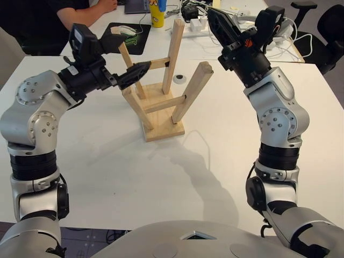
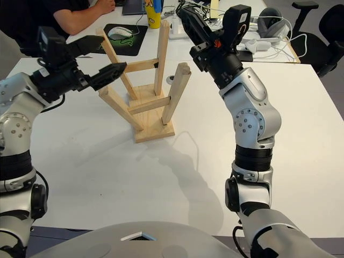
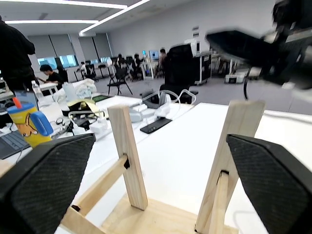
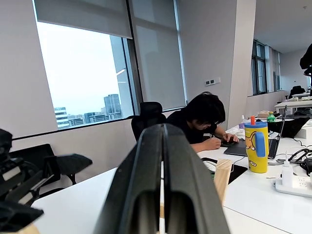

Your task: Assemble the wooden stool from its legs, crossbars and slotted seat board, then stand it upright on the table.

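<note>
The wooden stool stands upside down at mid-table, its seat board (image 1: 161, 128) flat on the white table (image 1: 161, 177) and its legs (image 1: 173, 54) pointing up, joined by crossbars (image 1: 164, 103). My left gripper (image 1: 124, 58) is open at the stool's left side, both fingers above the back-left leg (image 2: 114, 56), gripping nothing. The left wrist view looks between its black pads (image 3: 44, 185) at two legs (image 3: 127, 156) and the board. My right gripper (image 1: 221, 27) is raised high, behind and to the right of the stool, shut and holding nothing, clear of the right leg (image 1: 194, 88).
A small white round part (image 1: 179, 79) with a dark centre lies on the table behind the stool. On the desk behind are a yellow cup (image 1: 157, 15), a mouse on a black mat (image 1: 128, 31), a power strip and cables (image 1: 196, 24). The table's near half offers free room.
</note>
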Robot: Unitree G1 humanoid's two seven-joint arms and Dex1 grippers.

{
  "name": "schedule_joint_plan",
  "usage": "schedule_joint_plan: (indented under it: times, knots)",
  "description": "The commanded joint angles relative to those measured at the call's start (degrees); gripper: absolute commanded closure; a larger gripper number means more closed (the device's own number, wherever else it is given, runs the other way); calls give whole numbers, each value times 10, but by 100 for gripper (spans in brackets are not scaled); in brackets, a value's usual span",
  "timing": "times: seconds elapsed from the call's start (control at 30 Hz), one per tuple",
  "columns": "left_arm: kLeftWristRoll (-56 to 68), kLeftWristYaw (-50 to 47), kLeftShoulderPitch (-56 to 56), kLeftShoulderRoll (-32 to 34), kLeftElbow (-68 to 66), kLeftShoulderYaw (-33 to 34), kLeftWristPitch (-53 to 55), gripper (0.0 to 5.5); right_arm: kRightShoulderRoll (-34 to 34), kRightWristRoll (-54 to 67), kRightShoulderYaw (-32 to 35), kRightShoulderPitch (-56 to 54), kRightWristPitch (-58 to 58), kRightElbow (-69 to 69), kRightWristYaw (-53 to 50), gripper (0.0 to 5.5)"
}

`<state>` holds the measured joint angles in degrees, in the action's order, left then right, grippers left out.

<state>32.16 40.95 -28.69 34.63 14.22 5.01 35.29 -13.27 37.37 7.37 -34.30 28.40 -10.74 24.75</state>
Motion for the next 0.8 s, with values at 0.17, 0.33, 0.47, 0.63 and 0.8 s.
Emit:
schedule_joint_plan:
  times: [0.17,0.33,0.47,0.63,0.8]
  knots:
    - [-26,2,3,-2,-20,-23,-16,53,11,17,6,-64,-4,3,2,549]
    - [-23,1,2,-2,-20,-23,-14,53,-1,25,36,-144,-28,-1,-10,549]
    - [-20,3,3,1,-19,-23,-9,53,-10,18,51,-172,-48,-19,-24,549]
    - [-16,9,-3,-3,-20,-30,-4,53,-23,-15,-40,-10,-9,-9,28,549]
    - [-15,13,-1,1,-21,-33,-1,53,-63,-46,-169,133,74,5,80,549]
